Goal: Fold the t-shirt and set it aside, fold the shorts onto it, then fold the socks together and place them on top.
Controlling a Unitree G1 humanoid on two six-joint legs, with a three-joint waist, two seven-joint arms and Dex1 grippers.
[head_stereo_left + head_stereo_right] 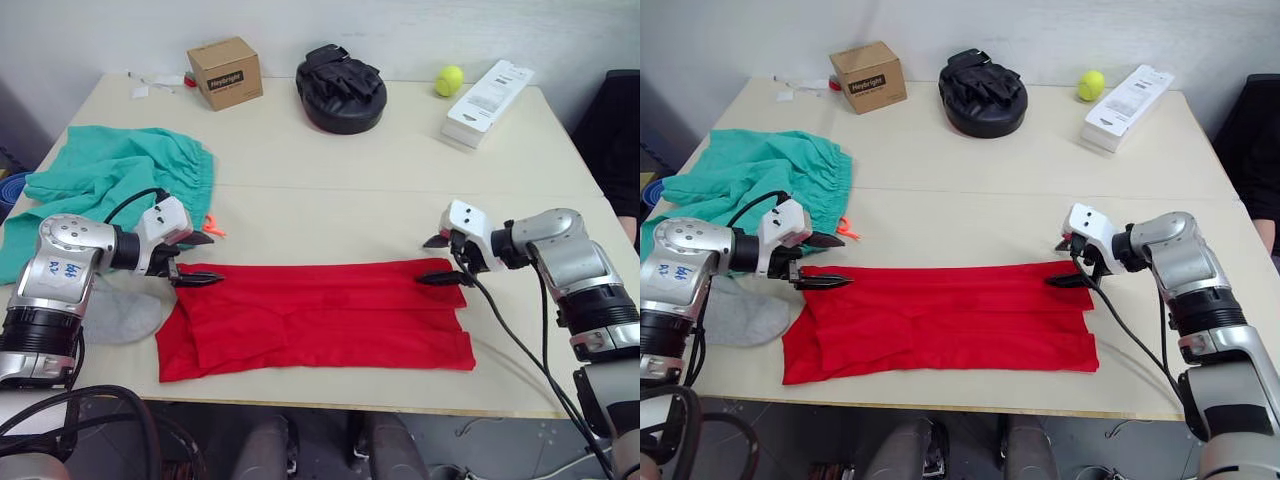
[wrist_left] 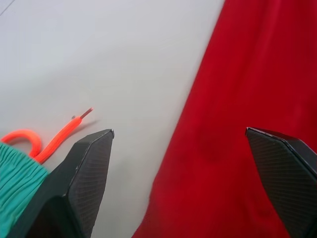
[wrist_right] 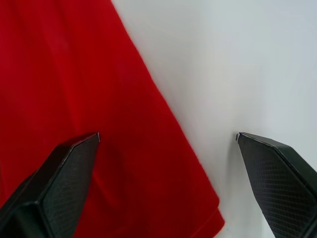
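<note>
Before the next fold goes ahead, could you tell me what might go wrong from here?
Both grippers, left and right, are open astride the far edge of the t-shirt, already folded into layers; closing may pinch only the top layer, so the fold could sag. The shorts' orange drawstring lies by the left gripper and might get caught.

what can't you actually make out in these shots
- The socks: partly covered by the left arm in the eye views, so one or two cannot be told.
- The shorts: near end cut off by the left edge of the eye views.
- Lettering on the white box: too small.
</note>
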